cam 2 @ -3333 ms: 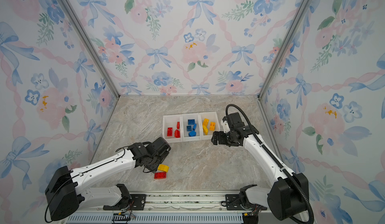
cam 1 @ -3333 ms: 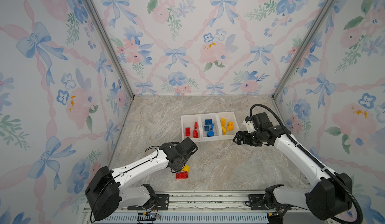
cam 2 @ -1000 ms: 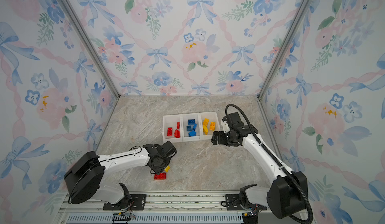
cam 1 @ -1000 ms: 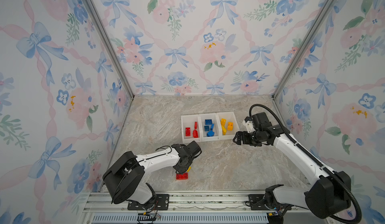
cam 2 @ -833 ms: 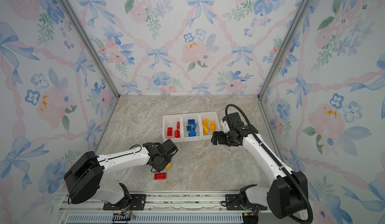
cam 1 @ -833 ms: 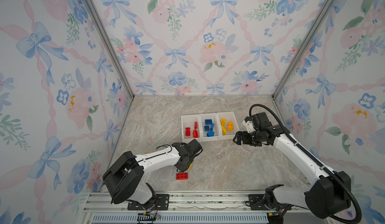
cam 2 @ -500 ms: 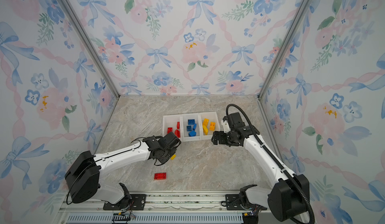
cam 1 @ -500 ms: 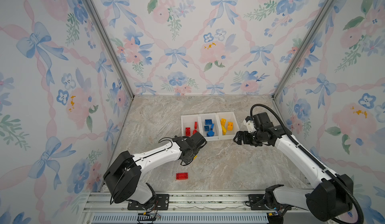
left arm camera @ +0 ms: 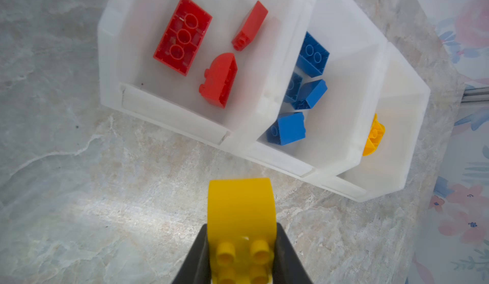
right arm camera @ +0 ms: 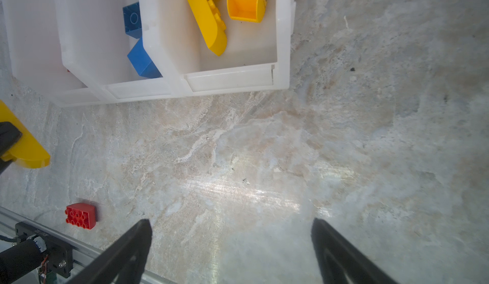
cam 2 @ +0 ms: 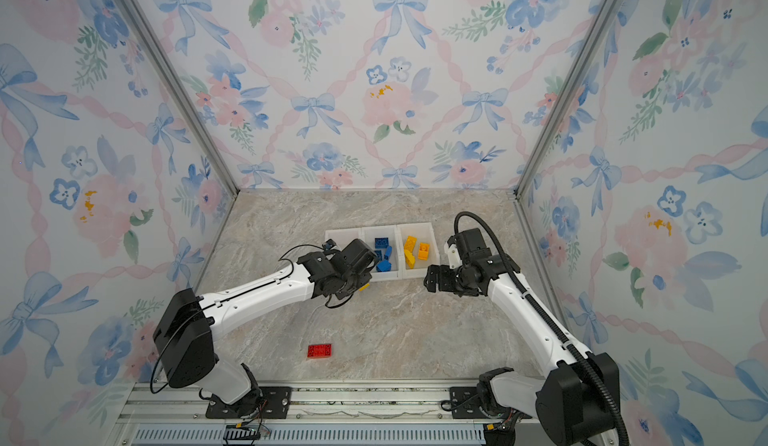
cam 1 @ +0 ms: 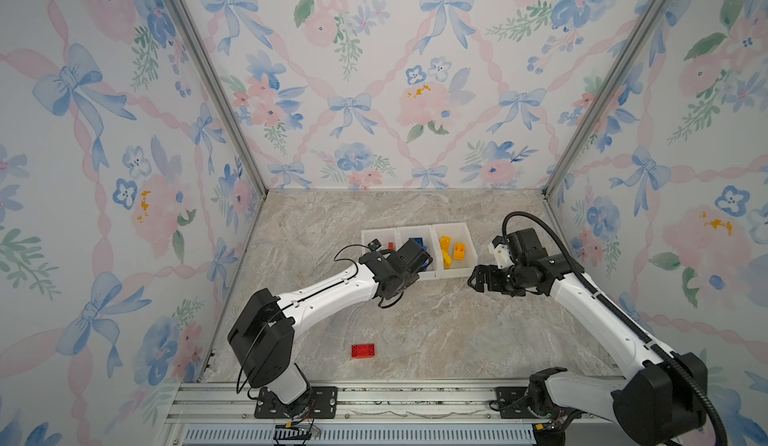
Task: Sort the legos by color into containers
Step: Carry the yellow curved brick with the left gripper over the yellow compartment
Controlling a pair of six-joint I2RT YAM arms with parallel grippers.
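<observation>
Left gripper (left arm camera: 242, 232) is clamped on a yellow lego (left arm camera: 239, 208): smooth curved face, four studs, held above the desk (left arm camera: 79, 190) near the containers (left arm camera: 174, 110). Right gripper (right arm camera: 231, 224) is held open, empty.

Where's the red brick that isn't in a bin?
In both top views the red brick lies on the table, left of centre, close to the front rail and far from the bins.
</observation>
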